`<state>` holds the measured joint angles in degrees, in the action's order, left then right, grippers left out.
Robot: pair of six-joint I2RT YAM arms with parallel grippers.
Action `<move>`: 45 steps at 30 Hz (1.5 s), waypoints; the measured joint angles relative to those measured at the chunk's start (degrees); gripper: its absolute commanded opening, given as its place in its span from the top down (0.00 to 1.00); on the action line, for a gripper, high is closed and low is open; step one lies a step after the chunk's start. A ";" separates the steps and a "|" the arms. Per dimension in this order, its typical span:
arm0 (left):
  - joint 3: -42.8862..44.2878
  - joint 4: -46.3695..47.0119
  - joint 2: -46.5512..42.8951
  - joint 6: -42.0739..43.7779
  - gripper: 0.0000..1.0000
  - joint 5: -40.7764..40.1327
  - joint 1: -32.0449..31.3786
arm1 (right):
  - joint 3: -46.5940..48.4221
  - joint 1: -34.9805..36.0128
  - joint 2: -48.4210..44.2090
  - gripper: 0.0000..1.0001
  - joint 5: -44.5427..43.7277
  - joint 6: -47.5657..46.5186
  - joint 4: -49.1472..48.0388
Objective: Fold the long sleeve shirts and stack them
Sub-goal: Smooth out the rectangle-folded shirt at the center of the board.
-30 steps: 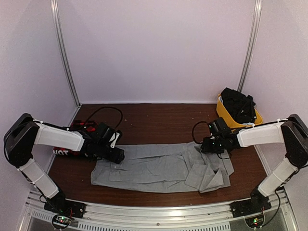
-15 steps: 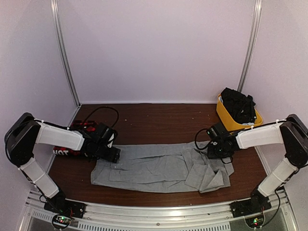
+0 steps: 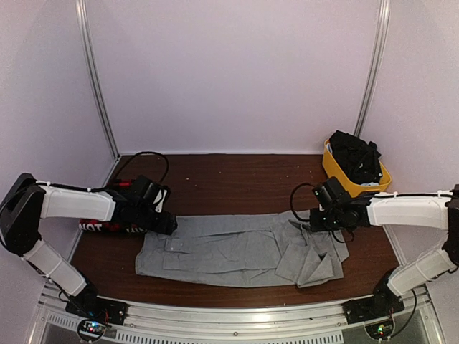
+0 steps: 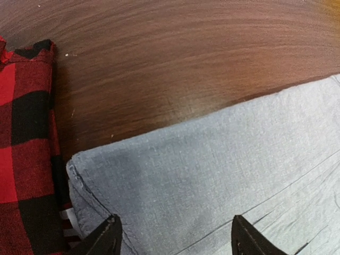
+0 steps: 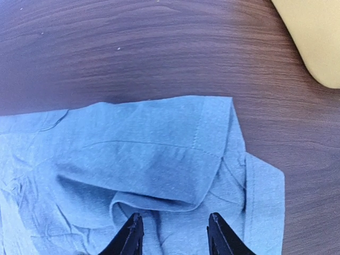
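— On the brown wooden table [image 3: 237, 179], where is the plain grey button-up shirt [image 3: 229, 251] laid?

— It is spread flat across the near middle, with its right end rumpled into folds. The folded red-and-black plaid shirt [image 3: 97, 226] is seen at the left edge, met by the grey shirt's far-left corner.

— How is the left gripper [image 4: 175, 239] set?

— Its jaws are parted wide above that grey corner, and nothing is held between them. Whether the cloth is touched by the tips cannot be told.

— And the right gripper [image 5: 172, 234]?

— It is parted more narrowly over a raised fold at the shirt's right end, and nothing is clamped. Contact cannot be judged there either. The yellow plastic bin [image 3: 331, 172], filled with dark clothing [image 3: 355, 158], is placed behind it at the far right.
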<state>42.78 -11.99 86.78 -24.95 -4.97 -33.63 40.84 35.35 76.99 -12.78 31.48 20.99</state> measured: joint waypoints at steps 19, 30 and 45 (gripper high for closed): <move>-5.92 5.40 0.00 -4.55 0.45 7.34 2.51 | 5.49 8.57 13.38 0.68 -1.79 2.38 -0.74; -6.49 6.88 0.00 -4.63 0.46 7.39 2.54 | 5.62 8.55 13.68 0.85 -7.76 4.83 4.39; -6.58 7.21 0.00 -4.59 0.46 7.37 2.54 | 1.92 6.03 0.81 1.00 0.37 6.47 4.20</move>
<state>36.21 -4.78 86.78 -29.54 2.39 -31.09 42.76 41.39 77.80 -12.40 37.95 25.19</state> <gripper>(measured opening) 0.539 0.008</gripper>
